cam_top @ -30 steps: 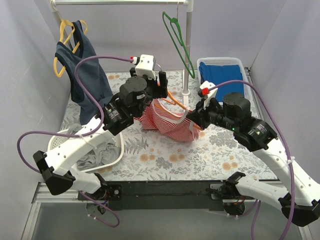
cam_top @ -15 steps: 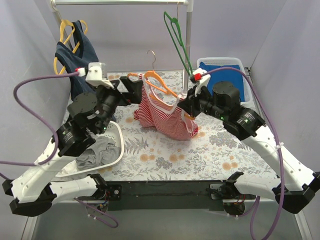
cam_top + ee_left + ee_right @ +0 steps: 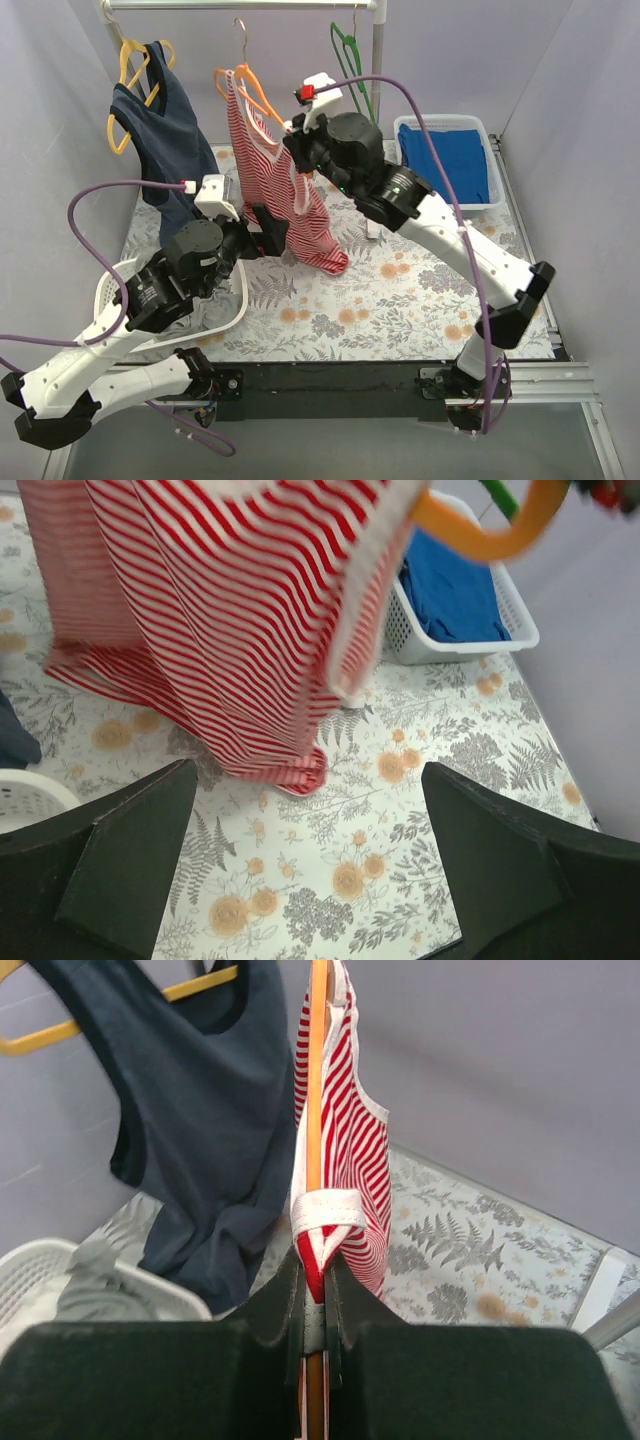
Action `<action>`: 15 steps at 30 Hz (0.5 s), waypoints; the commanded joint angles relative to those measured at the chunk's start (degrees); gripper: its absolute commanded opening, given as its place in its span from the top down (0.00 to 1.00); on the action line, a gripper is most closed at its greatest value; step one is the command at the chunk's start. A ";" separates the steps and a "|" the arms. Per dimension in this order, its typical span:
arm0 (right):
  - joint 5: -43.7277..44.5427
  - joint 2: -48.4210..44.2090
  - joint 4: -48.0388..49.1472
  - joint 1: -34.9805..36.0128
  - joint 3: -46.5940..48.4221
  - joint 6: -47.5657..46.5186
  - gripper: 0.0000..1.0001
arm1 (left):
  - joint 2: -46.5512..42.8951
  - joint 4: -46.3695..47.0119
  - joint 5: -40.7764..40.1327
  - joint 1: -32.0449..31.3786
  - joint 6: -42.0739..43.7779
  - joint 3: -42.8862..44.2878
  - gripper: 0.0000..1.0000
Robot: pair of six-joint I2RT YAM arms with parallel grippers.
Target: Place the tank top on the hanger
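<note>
Tank top [image 3: 265,150] hides part of hanger [image 3: 262,100]; right gripper [image 3: 315,1270] pinches both.

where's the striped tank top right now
In the top view the striped tank top hangs upper centre-left on the orange hanger, gripped by the right gripper, between the navy tank top and the green hanger.

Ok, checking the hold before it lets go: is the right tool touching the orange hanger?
Touching. The right wrist view shows the right tool shut on the orange hanger, pinching trim of the striped tank top against it.
</note>
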 commanded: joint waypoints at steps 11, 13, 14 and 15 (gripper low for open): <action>12.04 17.37 15.75 1.82 22.98 -8.11 0.99 | -8.69 -4.51 2.11 0.06 -4.35 -4.19 0.04; 12.30 18.52 19.09 1.91 22.80 -8.90 0.99 | -10.01 -4.69 2.11 0.06 -4.79 -4.71 0.04; 12.83 18.95 19.97 1.99 22.89 -9.25 0.99 | -10.28 -4.60 2.11 0.06 -4.88 -4.71 0.04; 13.27 20.00 21.98 2.08 22.98 -10.21 0.99 | -10.54 -4.69 2.11 -0.03 -4.97 -4.80 0.04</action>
